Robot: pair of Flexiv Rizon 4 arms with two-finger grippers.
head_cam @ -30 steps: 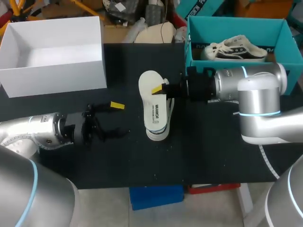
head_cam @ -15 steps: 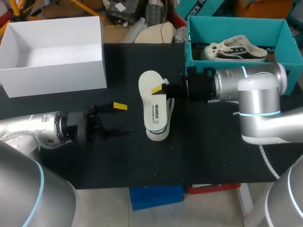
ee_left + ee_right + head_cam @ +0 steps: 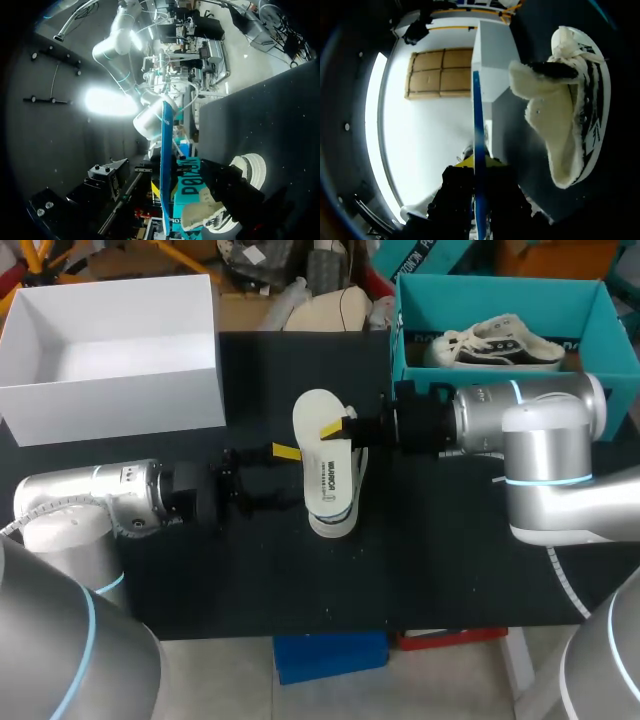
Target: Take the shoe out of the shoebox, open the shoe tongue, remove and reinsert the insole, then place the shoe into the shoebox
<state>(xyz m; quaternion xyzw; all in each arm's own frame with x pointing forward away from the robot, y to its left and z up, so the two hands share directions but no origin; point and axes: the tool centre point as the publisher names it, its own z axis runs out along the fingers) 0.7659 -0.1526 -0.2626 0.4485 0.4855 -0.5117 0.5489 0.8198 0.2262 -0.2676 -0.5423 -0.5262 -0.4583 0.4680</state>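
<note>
Shoe [image 3: 330, 480] sits upright on the black table [image 3: 450, 560]. Left gripper [image 3: 284, 478] is spread wide and empty, just beside it. Right gripper [image 3: 336, 430] is at the shoe's far end, can't tell its grip.

Dark lettering lengthwise on the white insole; dark letters on the teal shoebox [image 3: 186, 189] wall.

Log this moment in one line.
left gripper open beside shoe | right gripper shut on insole | shoe on table
</note>
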